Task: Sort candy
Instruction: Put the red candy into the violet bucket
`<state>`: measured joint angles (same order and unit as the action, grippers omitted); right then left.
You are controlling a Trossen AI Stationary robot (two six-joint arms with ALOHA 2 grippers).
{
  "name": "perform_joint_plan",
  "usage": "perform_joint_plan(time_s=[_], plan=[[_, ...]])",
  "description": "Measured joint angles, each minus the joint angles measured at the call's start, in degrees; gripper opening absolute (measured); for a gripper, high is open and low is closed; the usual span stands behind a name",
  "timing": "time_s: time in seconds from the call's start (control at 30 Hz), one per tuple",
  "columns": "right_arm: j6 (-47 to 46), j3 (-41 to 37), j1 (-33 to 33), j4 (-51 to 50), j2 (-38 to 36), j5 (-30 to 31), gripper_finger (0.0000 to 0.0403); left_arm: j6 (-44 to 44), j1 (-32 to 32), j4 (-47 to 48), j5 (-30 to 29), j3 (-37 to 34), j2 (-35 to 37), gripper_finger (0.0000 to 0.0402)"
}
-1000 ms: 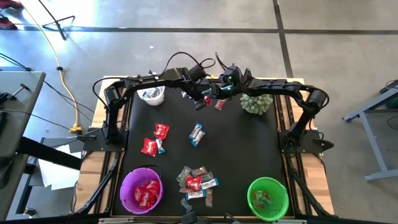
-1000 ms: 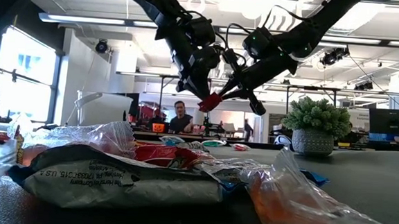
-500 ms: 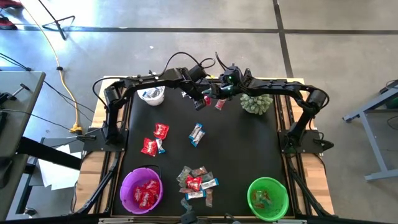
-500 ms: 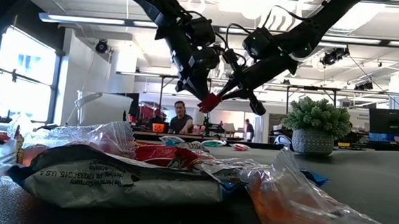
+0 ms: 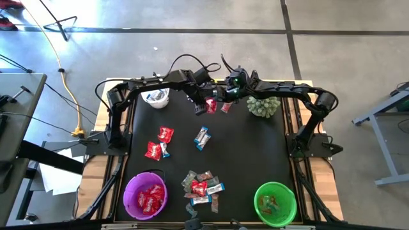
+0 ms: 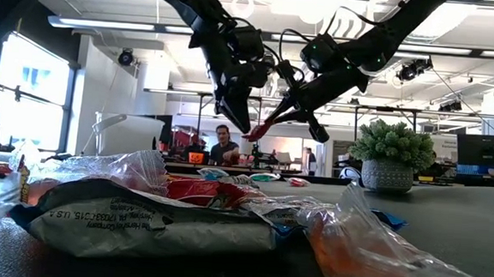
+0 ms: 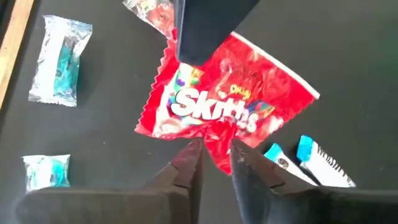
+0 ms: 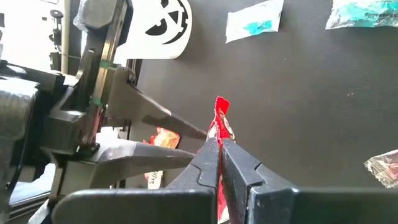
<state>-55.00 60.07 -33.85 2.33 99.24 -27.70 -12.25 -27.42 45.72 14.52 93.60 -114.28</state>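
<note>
A red Skittles candy packet (image 7: 230,106) hangs in the air over the table's far middle. My right gripper (image 8: 219,142) is shut on it. My left gripper (image 7: 216,150) is open, one finger on each side of the packet's lower edge. In the high view the two grippers meet tip to tip, the left gripper (image 5: 203,106) beside the right gripper (image 5: 218,100). More candy lies on the black mat: red packets (image 5: 160,143), a blue-and-white bar (image 5: 202,137) and a mixed pile (image 5: 203,185). My right gripper pinches the packet's upper edge (image 7: 208,59) between its two fingers. It comes slanting down from the table's right side. The packet (image 8: 221,115) stands edge-on past the fingertips, lifted clear of the table. My left gripper: I cannot tell whether its parted fingers (image 7: 189,162) touch the packet's lower edge.
A purple bowl (image 5: 131,191) with red packets stands at the near left and a green bowl (image 5: 291,198) at the near right. A white pumpkin-face bowl (image 5: 156,97) and a potted spiky plant (image 5: 263,105) stand at the far edge. Loose candy (image 7: 61,59) lies under the grippers.
My left gripper has opened and let go of the red packet, rolling and tipping a little away from it. The packet stays in the air in my right gripper.
</note>
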Motion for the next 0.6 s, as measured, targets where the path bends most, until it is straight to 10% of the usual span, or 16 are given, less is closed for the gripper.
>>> perform_joint_plan(time_s=[0.6], plan=[[2.15, -0.04, -3.32, 0.54, -2.12, -1.10, 0.0000, -2.48, -2.67, 5.51, 7.85, 10.30, 4.70, 0.0129]])
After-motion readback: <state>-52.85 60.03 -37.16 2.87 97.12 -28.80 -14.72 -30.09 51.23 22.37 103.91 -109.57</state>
